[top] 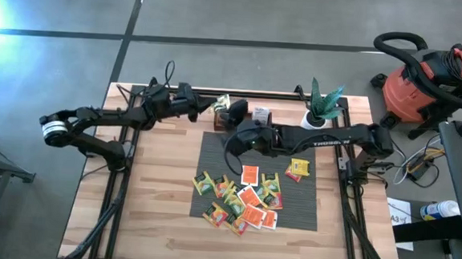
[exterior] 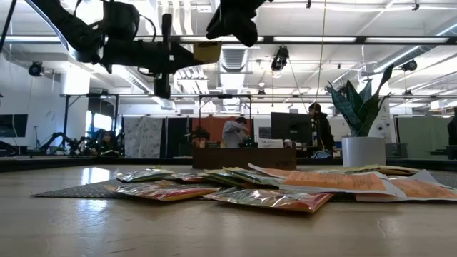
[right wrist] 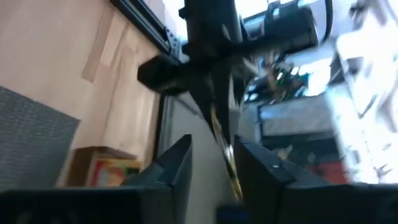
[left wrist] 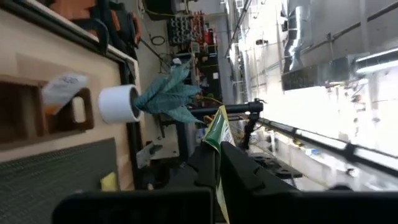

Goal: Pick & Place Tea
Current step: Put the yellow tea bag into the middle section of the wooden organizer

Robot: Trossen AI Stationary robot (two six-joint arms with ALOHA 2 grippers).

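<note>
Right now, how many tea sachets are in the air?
1: a green-yellow sachet pinched in the left end effector over the table's far edge, the right end effector open beside it. The rest lie low; the pile may hide some.

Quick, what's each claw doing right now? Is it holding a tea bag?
Left claw: shut on a green tea sachet, held up in the air.
Right claw: open around the same sachet's edge, right by the left claw.

A potted plant (top: 322, 103) stands at the table's far edge; a red shop vacuum (top: 423, 81) sits beyond it.
</note>
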